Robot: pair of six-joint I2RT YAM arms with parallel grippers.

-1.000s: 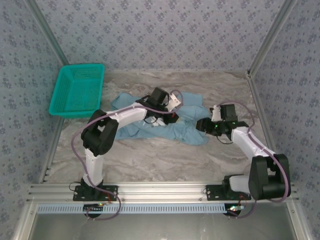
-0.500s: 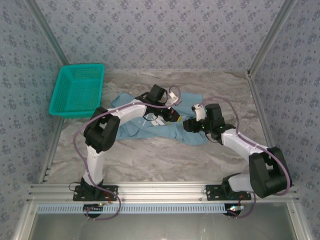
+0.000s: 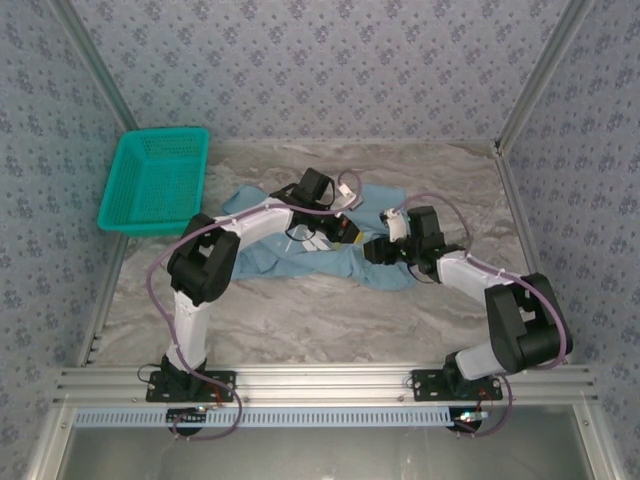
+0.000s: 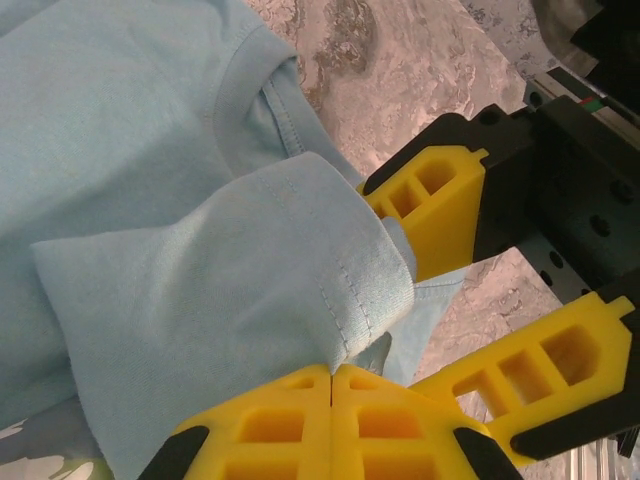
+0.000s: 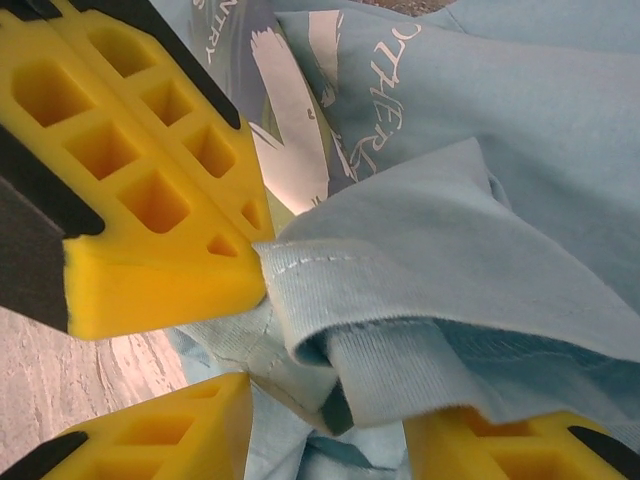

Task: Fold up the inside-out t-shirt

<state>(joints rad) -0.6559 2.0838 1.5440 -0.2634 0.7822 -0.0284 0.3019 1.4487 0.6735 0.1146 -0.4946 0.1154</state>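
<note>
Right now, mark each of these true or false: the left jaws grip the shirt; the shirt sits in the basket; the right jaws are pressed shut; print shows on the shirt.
The left jaws are shut on the t-shirt. True.
The t-shirt sits in the teal basket. False: it lies crumpled on the table, apart from the basket.
The right jaws are pressed flat together. False: they stand apart, with shirt fabric between them.
The t-shirt shows white print. True.
</note>
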